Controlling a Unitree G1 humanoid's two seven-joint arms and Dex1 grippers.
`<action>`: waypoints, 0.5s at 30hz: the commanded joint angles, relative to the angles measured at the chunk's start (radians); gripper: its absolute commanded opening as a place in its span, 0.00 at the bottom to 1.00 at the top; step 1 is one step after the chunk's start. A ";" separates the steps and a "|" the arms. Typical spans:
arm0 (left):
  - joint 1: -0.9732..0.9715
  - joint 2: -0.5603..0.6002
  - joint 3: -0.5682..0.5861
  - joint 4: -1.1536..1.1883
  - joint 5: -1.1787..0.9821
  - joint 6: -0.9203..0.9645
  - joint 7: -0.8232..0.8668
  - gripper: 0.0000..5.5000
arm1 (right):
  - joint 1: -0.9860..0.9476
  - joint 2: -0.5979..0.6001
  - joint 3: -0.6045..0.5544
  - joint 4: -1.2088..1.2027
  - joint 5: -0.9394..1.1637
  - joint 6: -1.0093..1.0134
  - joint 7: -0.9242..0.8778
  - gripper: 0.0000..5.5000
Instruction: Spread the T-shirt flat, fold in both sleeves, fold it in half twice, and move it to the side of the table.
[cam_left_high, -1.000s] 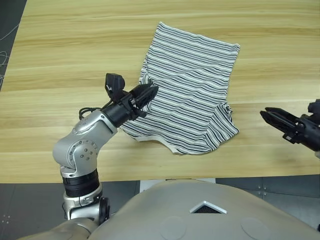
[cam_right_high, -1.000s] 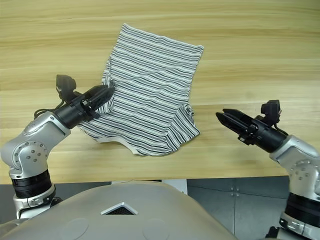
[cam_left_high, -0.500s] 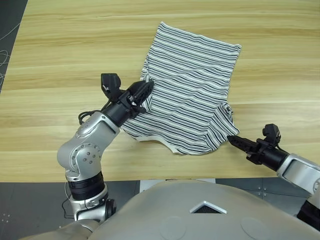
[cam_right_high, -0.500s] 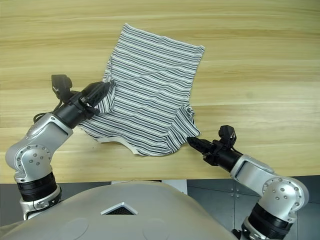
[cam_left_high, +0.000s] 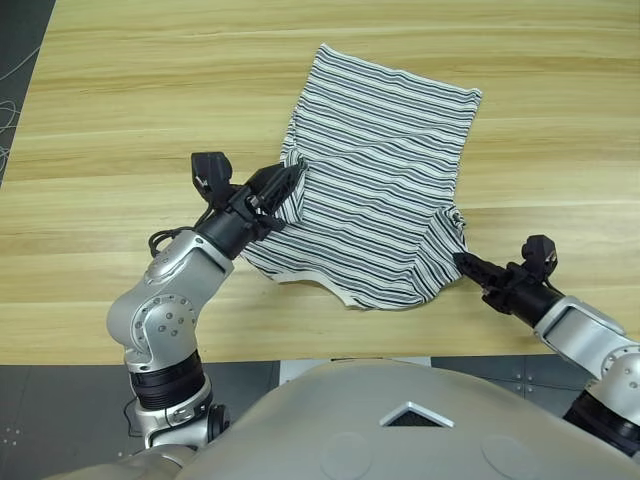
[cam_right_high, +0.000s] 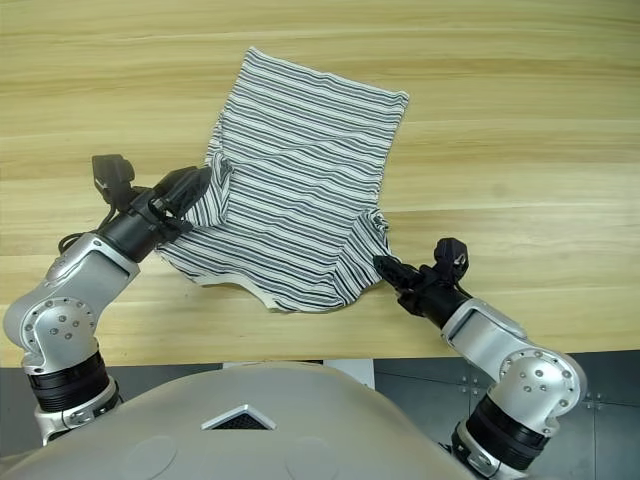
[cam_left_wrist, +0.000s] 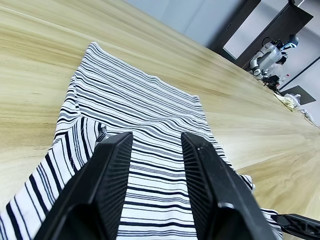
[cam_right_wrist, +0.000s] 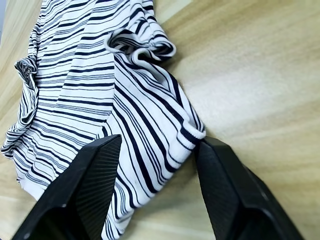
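Table (cam_left_high: 120, 100): unchanged. T-shirt (cam_left_high: 385, 170): hasn't moved in the last second. It lies right of centre, partly folded and angled, with the far edge straight and the near hem curved.

Right arm is the big change. It was well off to the right a second ago and has swung in low to the shirt. My right fingers (cam_right_wrist: 95, 175) are now spread, one on each side of the shirt's near-right corner, with the hem lying between them and nothing pinched. The cloth is bunched just past that corner.

Left arm pulled back slightly towards my left. My left fingers (cam_left_wrist: 112, 170) are spread too, still over the shirt's left edge where the cloth is doubled over, and not clamped on it.

Room: wide bare wood to the left and beyond the far edge, and some to the right. The near hem sits close to the table's near edge, so it's tight there.
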 joint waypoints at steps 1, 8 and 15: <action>0.004 0.014 -0.001 -0.003 0.006 -0.011 0.003 0.33 | 0.046 0.010 0.045 0.069 -0.095 0.002 -0.048 0.43; -0.009 0.016 -0.006 0.019 0.015 -0.027 -0.004 0.33 | 0.047 0.006 0.080 0.084 -0.122 -0.053 -0.038 0.19; -0.011 0.021 -0.008 0.030 0.016 -0.046 -0.007 0.33 | 0.037 -0.001 0.080 0.086 -0.126 -0.074 -0.033 0.03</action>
